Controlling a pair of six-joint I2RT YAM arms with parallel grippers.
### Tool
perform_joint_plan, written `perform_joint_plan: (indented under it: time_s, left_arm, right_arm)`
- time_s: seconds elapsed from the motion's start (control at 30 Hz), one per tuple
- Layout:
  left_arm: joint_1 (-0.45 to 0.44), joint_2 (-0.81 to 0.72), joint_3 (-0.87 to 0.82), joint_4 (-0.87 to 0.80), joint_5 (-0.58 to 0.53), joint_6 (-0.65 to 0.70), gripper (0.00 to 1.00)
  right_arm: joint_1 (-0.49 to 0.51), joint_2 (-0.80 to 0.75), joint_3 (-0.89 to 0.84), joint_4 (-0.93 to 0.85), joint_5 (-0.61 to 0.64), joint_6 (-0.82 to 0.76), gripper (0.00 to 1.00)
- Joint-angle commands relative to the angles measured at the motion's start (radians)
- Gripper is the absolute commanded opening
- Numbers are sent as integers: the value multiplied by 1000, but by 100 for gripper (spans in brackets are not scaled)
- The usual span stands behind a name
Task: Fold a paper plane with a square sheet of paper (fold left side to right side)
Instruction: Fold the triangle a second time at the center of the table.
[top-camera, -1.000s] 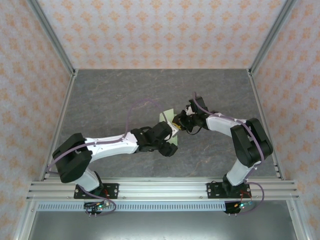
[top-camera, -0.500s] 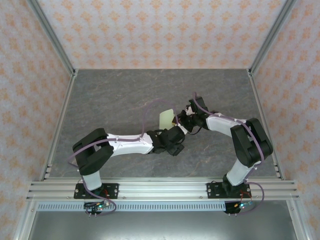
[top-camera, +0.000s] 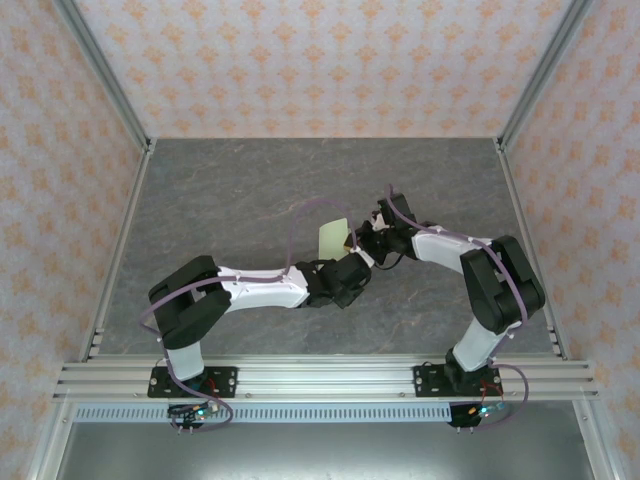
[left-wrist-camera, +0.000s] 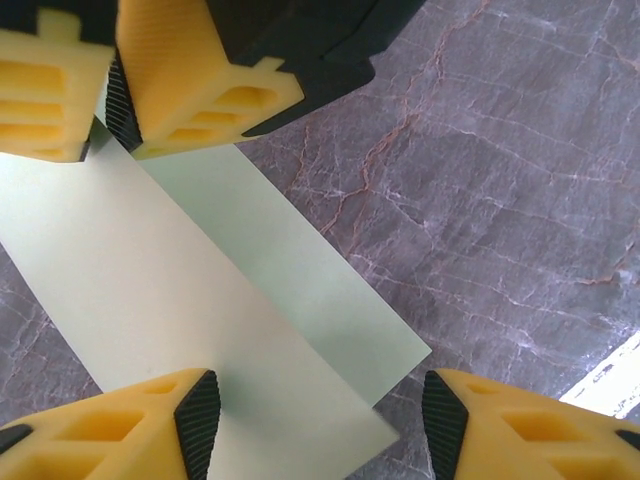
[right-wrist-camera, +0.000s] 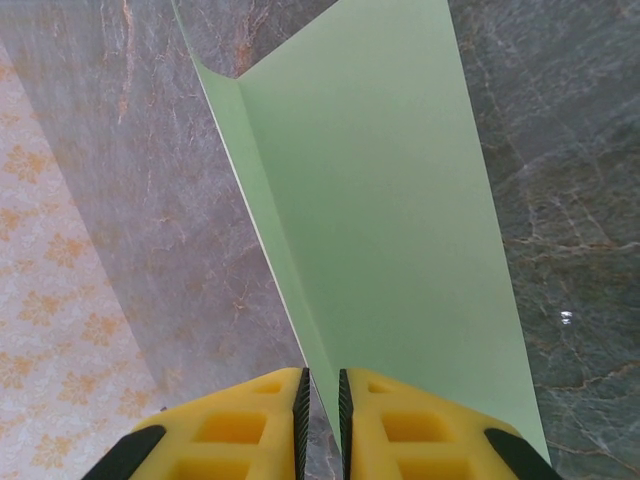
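Since a second ago my left arm has tucked its elbow in and the left gripper (top-camera: 350, 272) has shifted slightly, still over the paper's near end. Its wrist view shows the jaws standing apart over a corner of the sheet of paper (left-wrist-camera: 200, 300), gripping nothing. The sheet sits mid-table (top-camera: 220, 200), folded to a strip, its long axis running away from me. The right gripper (right-wrist-camera: 322, 395) is slightly open at its edge. That wrist view adds the lengthwise crease, with one flap raised.
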Motion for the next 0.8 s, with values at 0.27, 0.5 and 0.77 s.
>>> perform_joint_plan:
  time_s: [0.27, 0.5, 0.77]
  left_arm:
    - [-7, -48, -12, 3, 14, -1, 29]
    - [-8, -58, -13, 0, 22, -7, 16]
    - [-5, -75, -26, -9, 27, -26, 4]
  right_arm:
    - [-3, 18, 26, -40, 24, -23, 20]
    - [-4, 19, 28, -44, 27, -29, 20]
    - [-6, -4, 42, -45, 40, -48, 21]
